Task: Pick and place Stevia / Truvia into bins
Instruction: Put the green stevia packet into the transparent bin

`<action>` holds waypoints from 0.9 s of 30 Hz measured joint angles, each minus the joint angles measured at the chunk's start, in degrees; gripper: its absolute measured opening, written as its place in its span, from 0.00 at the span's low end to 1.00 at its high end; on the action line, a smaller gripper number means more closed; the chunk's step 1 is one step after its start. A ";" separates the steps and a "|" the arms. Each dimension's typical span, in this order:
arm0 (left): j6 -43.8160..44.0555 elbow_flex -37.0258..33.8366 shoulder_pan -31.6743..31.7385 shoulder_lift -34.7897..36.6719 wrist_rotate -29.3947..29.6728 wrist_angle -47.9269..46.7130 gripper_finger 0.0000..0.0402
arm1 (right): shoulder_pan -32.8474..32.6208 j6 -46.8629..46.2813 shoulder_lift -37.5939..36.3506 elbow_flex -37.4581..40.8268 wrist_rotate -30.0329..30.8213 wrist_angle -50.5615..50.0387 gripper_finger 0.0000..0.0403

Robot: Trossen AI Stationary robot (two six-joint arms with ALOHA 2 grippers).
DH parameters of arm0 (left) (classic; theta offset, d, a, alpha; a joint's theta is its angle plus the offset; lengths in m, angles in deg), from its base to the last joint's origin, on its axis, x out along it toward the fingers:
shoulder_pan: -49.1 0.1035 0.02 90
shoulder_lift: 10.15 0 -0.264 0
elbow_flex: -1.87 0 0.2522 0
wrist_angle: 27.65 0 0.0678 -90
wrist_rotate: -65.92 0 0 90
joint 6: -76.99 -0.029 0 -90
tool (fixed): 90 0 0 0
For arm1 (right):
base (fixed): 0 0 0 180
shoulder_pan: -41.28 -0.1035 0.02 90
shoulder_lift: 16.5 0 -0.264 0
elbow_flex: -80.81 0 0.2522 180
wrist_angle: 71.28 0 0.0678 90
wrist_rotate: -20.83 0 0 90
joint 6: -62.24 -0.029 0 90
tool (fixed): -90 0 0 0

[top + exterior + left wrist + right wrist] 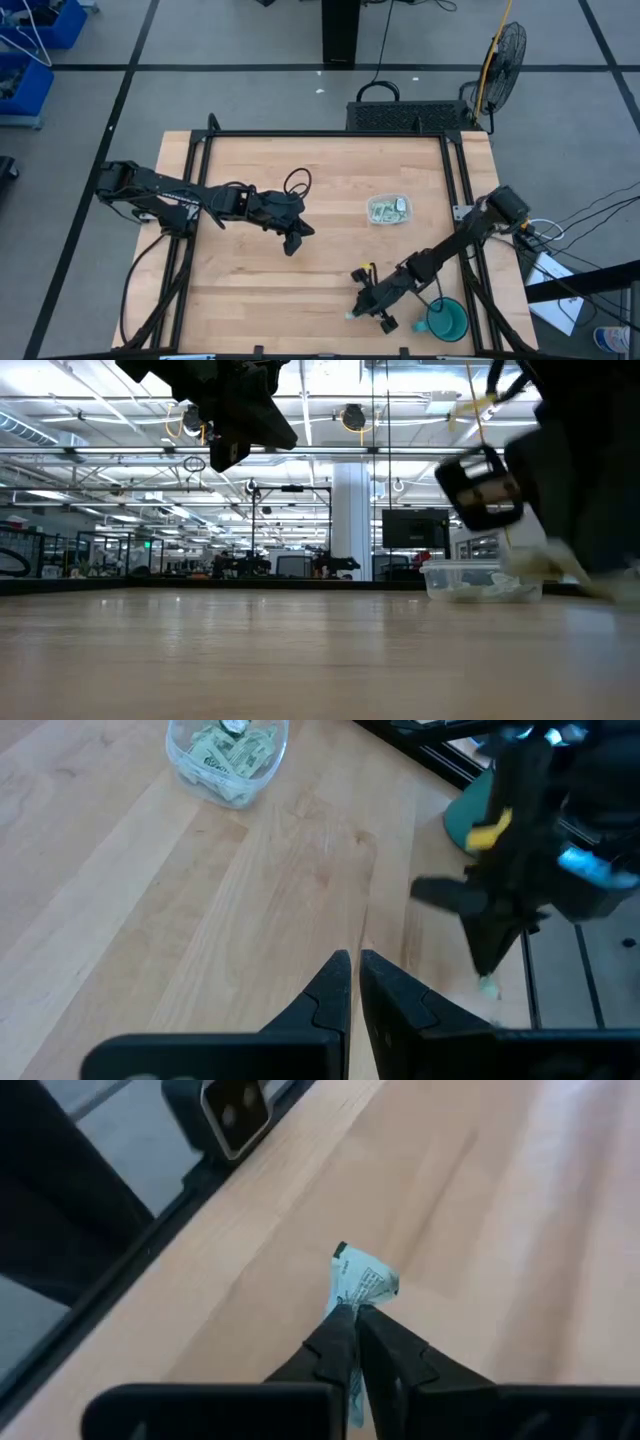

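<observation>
Sachets (384, 210) heaped inside clear tub (403, 219); right gripper (352, 1316) pinching one sachet (360, 1283), left gripper (352, 963) pressed together.

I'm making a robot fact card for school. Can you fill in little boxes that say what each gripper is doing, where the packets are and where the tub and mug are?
right gripper: shut on a sachet, low by the table's near edge
left gripper: shut, holding nothing, above the middle of the table
clear tub: right of centre, several sachets already inside
teal mug: near right corner, beside the right arm
loose sachets on the table: none seen apart from the held one
</observation>
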 joint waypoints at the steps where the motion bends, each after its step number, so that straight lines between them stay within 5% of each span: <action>1: 0.02 0.00 0.00 0.00 0.00 0.01 0.08 | 0.57 0.16 -1.82 -0.03 -0.01 -2.01 0.03; 10: 1.39 0.00 0.00 0.02 0.00 0.24 0.08 | 9.13 -0.77 -26.58 -0.15 1.21 -36.92 0.03; 16: 1.68 0.00 0.00 0.02 0.00 0.44 0.08 | 16.22 -1.57 -42.06 -0.17 12.92 -62.02 0.04; 20: 1.68 0.00 0.00 0.02 0.80 0.49 0.08 | 22.63 -1.48 -47.87 -0.17 18.40 -67.99 0.07; 27: 2.15 0.00 0.00 0.02 1.95 0.55 0.08 | 33.69 2.29 -47.72 4.97 11.69 -63.28 0.16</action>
